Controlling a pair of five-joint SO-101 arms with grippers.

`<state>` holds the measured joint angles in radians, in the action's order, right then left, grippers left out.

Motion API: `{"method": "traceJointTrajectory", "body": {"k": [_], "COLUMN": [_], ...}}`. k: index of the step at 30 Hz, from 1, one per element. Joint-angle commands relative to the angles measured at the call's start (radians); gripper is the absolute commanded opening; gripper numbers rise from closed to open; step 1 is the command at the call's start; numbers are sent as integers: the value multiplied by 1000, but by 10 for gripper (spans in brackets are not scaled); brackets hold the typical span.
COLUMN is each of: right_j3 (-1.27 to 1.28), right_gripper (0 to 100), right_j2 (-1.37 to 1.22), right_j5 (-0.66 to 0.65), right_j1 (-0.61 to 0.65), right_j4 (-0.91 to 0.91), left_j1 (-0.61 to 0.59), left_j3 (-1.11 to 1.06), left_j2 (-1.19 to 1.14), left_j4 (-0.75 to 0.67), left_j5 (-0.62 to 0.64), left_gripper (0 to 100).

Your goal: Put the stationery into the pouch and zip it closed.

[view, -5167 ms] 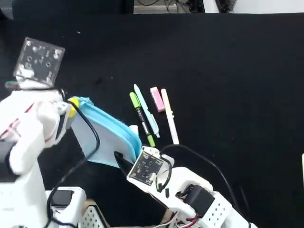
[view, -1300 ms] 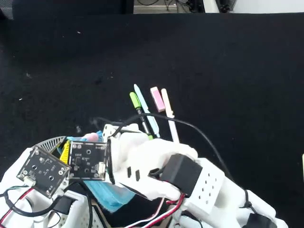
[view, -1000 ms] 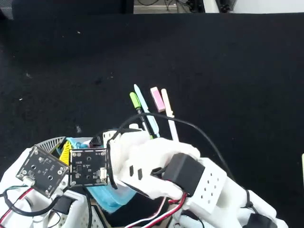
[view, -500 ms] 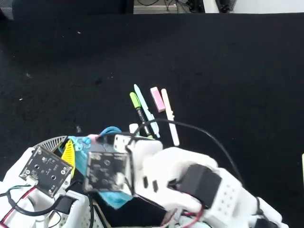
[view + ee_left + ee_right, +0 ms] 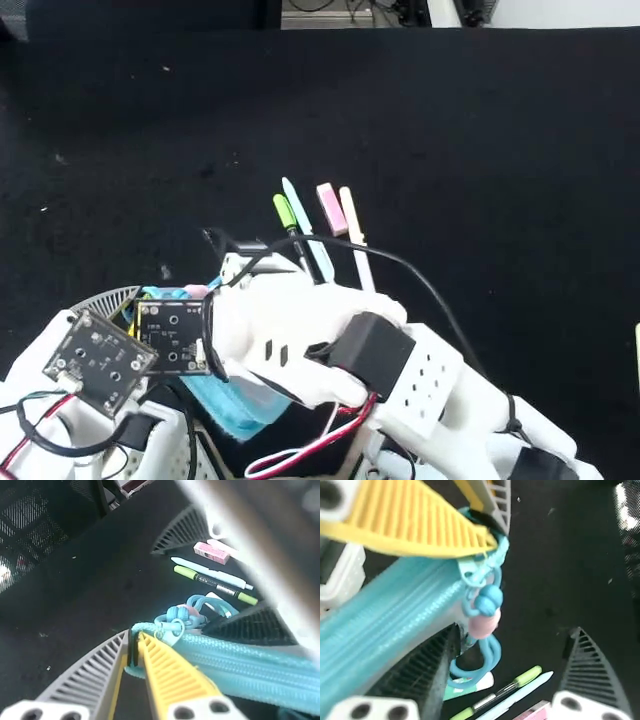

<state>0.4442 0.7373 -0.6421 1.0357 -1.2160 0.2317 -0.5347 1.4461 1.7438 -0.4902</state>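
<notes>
Left gripper (image 5: pixel 134 639), yellow and grey ribbed fingers, is clenched on the end seam of the light-blue fabric zip pouch (image 5: pixel 240 665), right by the slider. The pouch sits low by the arm bases. Its long axis runs roughly 11-to-5 o'clock in the high view, held end at 11. Can't tell if it's lifted or resting. Zip teeth look closed along the visible run.

Right gripper (image 5: pixel 514 630), black fingers, is spread wide and gripping nothing. The blue-and-pink bead charm on a cord loop (image 5: pixel 485 605) hangs off the zipper pull between its fingers, closer to one of them. Can't tell if it touches.

Stationery is all out on the black cloth table (image 5: pixel 480 150), at about 2 o'clock from the held end. Green highlighter (image 5: pixel 284 212), pale-blue pen (image 5: pixel 303 220), pink eraser block (image 5: pixel 331 208) and white pen (image 5: pixel 355 235) lie side by side, the pens also about 11-to-5.

My read: the current step is opening the zip, and nothing is loaded yet.
- **Key relation:** the pull is at the 11 o'clock end. The right gripper would need to close on the charm and drag toward 5 along the pouch axis while the left anchors.
- **Nearer arm:** the left arm is nearer to the pull, the right arm to the pens.
- **Risk:** the cord slips out of the fingers.
</notes>
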Motion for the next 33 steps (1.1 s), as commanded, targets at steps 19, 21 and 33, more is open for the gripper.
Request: {"method": "traceJointTrajectory", "body": {"k": [19,21,33], "right_j3": [117,99,13], "right_gripper": [234,191,354], "right_j2": [-1,1,-5], "right_j5": [23,-17,-150], "right_j1": [-5,-3,-2], "right_j4": [259,173,68], "left_j1": [33,33,36], "left_j3": [-114,-114,-113], "left_j2": [169,172,172], "left_j4": [15,15,17], "left_j5": [-66,-66,-106], "left_gripper": [29,29,29]}}
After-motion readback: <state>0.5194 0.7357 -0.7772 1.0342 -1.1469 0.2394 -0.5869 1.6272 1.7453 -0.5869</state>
